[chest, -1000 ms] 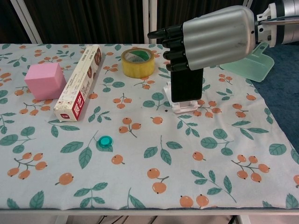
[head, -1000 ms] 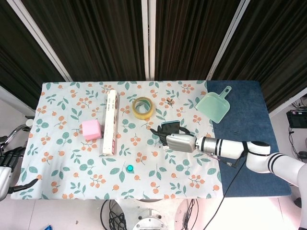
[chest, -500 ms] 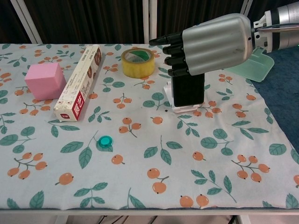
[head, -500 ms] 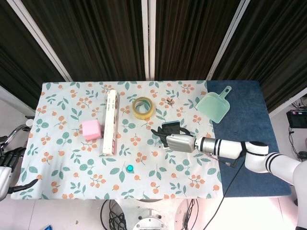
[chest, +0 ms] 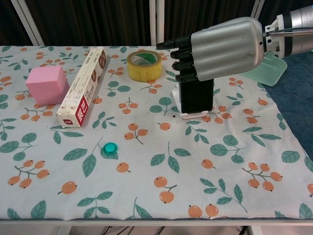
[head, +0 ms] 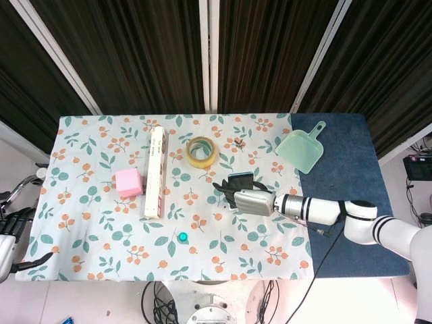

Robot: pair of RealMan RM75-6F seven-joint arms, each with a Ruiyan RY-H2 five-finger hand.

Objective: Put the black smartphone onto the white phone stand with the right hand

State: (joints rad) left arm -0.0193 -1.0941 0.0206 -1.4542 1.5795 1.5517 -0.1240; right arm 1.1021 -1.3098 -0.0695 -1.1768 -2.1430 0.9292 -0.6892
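Right hand (chest: 222,48) at centre right of frame, fingers curled over top of phone (chest: 194,95), grasping it. Phone upright in white stand (chest: 191,112). Left hand (head: 8,229) at lower left edge, grip unclear.

A robot test lab: a table (head: 337,145) draped in a white cloth printed with orange berries and green leaves (head: 81,256), staged before dark vertical blinds (head: 148,54) framed by pale metal posts (head: 208,54). Assorted practice props dot the cloth: a pink foam cube (head: 128,182), a roll of yellow tape (head: 201,151), a translucent green plastic dustpan (head: 302,148). Cables (head: 162,304) trail beneath the table's front edge.
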